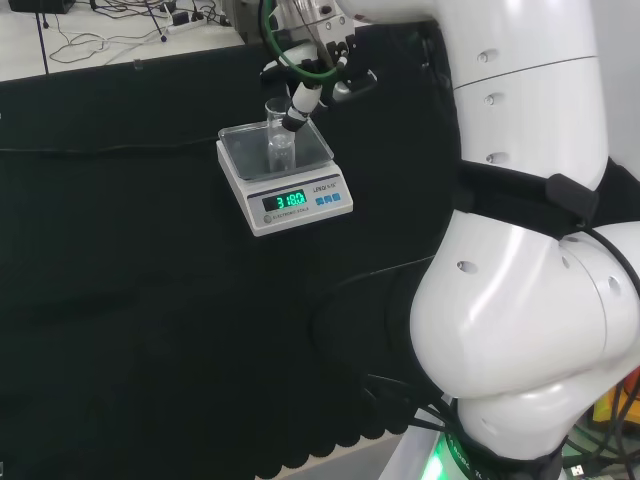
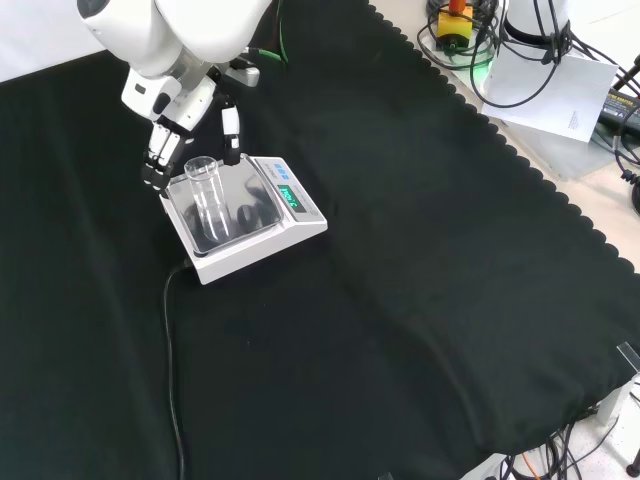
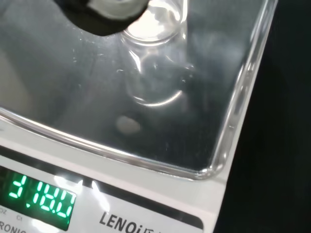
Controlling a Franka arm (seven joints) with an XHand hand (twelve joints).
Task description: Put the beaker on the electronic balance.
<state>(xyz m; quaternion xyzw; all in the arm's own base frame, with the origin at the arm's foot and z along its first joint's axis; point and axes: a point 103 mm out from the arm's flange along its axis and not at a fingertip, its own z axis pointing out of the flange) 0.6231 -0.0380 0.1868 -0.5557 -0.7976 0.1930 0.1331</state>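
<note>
A clear glass beaker (image 1: 280,145) stands upright on the steel pan of the white electronic balance (image 1: 300,205), whose green display is lit. In the front view the beaker (image 2: 210,200) sits toward the pan's far side, and the hand (image 2: 165,150) hangs just behind it, fingers on one side of the rim and thumb on the other, with small gaps showing. In the head view one fingertip of the hand (image 1: 298,103) overlaps the beaker's rim. The wrist view looks down on the beaker (image 3: 155,63) and the balance (image 3: 160,213), with a blurred fingertip of the hand (image 3: 116,9) beside the rim.
A thin black cable (image 2: 170,340) runs from the balance toward the front of the cloth. The arm's big white links (image 1: 520,300) take up the head view's right. Loose cables and gear (image 2: 520,50) lie past the cloth's scalloped edge.
</note>
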